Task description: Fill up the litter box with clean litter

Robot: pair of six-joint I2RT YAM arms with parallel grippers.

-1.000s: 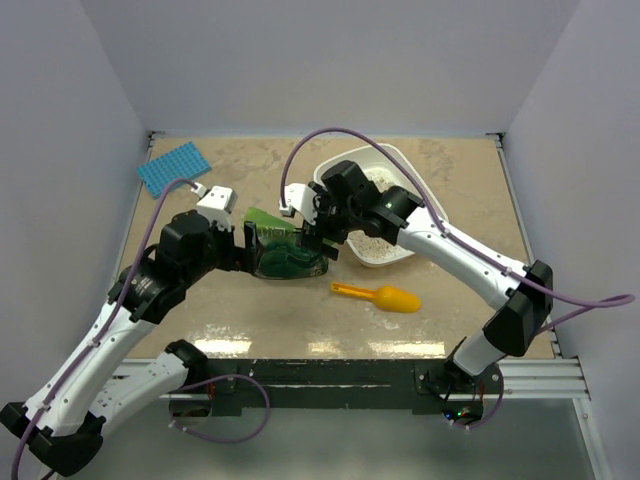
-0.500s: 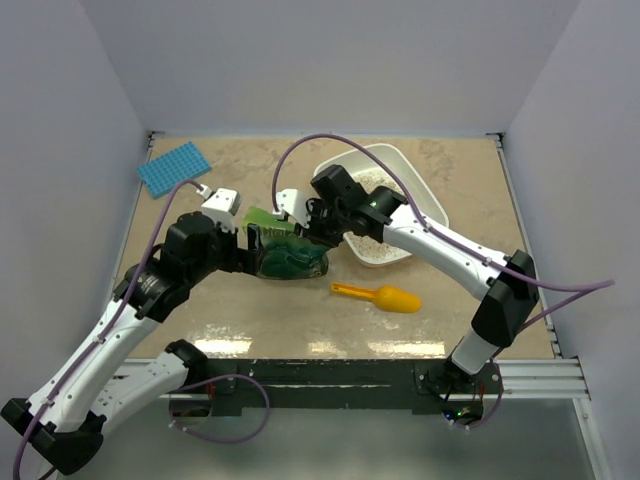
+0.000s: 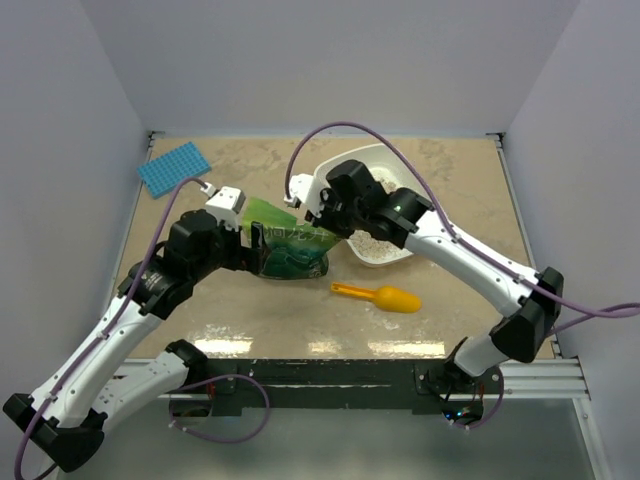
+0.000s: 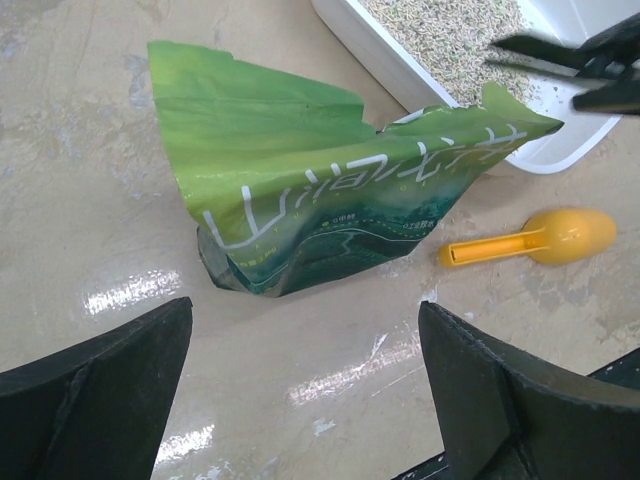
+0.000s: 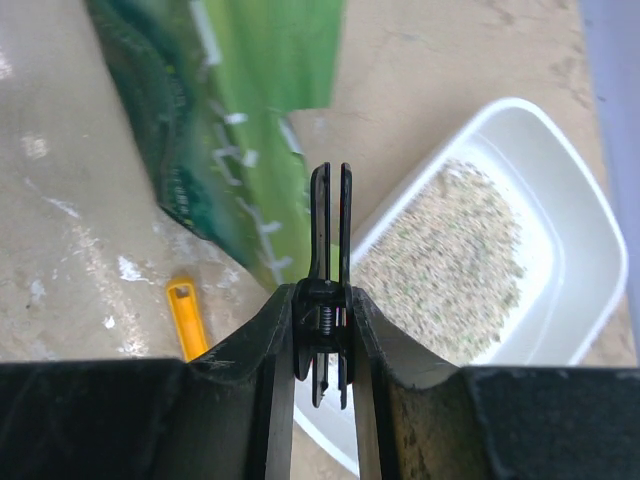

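Note:
The white litter box [image 3: 400, 165] stands at the back right with pale clean litter [image 3: 372, 243] in it; the right wrist view shows the rim [image 5: 590, 230] and the litter [image 5: 450, 260]. A green pouch bag [image 3: 290, 250] lies left of it, its top spread towards the box. My right gripper [image 3: 322, 215] hovers over the bag's top corner, at the box's near-left rim. It is shut on a thin black spring clip [image 5: 330, 230]. My left gripper [image 4: 305, 400] stands wide open at the bag's [image 4: 320, 180] left side, holding nothing.
An orange-yellow scoop [image 3: 385, 297] lies on the table in front of the box. A blue gridded mat [image 3: 173, 167] sits at the back left corner. White walls close the table on three sides.
My right gripper closed on the black clip and drew back towards the box. The bag's top has spread out flat towards the box. The left arm barely moved.

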